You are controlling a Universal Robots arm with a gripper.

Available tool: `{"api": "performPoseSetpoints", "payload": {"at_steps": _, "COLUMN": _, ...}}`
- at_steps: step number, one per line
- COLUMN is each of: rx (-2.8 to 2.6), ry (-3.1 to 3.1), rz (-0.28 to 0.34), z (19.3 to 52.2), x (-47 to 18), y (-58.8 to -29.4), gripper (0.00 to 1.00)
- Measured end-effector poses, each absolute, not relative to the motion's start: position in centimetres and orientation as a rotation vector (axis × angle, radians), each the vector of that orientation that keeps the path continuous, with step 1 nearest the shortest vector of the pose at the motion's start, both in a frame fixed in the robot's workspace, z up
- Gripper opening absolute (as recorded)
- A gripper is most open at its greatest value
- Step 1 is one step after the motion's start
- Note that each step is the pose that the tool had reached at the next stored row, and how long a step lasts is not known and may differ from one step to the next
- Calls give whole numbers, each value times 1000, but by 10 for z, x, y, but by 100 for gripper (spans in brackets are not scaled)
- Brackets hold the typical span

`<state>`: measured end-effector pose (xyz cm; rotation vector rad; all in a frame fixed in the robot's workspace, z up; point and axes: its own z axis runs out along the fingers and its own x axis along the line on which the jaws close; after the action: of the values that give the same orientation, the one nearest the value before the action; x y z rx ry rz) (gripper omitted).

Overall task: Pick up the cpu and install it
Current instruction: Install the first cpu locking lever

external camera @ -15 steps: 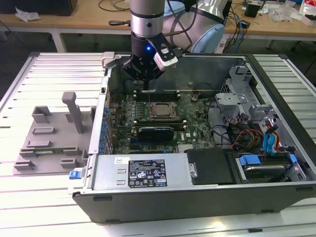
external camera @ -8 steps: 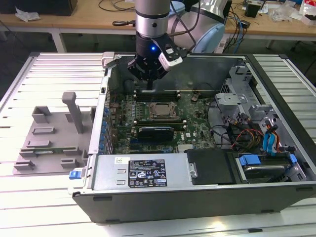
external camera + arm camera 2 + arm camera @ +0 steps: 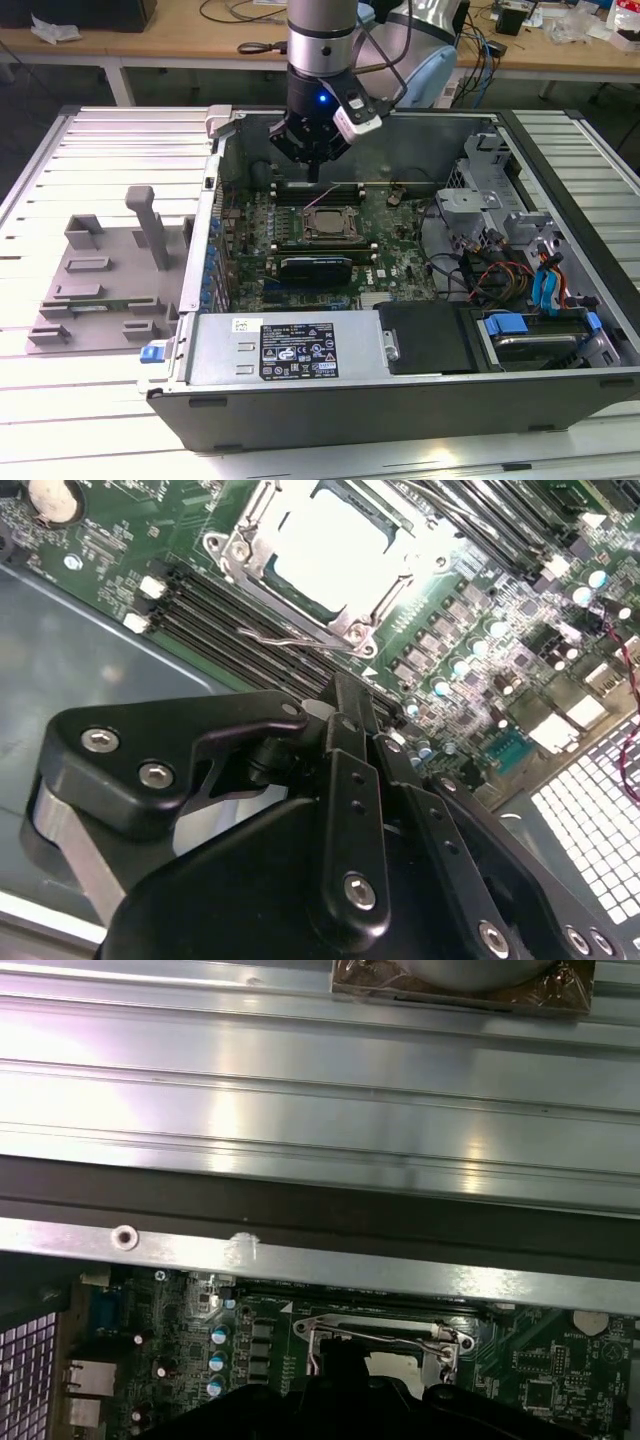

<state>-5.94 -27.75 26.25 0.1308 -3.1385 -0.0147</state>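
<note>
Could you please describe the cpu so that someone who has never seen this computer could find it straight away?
Look inside the open computer case at the green motherboard on its floor. Near the board's middle sits a square socket with a metal frame, and the cpu lies inside that frame, below the gripper. Its plain, bright silvery top sets it apart from the long black card and the dark memory slots beside it.

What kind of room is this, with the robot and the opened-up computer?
Probably a workshop or robot lab. An open computer case lies on a metal table, the arm's gripper hangs above its green circuit board, and a wooden workbench with cables stands behind.
</note>
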Motion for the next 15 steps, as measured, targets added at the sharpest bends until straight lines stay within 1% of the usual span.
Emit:
{"api": "performPoseSetpoints", "payload": {"at_steps": 7, "rx": 122, "ry": -3139, "rz": -14, "z": 257, "x": -57, "y": -277, "gripper": 11}}
{"api": "performPoseSetpoints", "payload": {"at_steps": 15, "rx": 51, "ry": -3141, "rz": -13, "z": 231, "x": -57, "y": -276, "gripper": 11}}
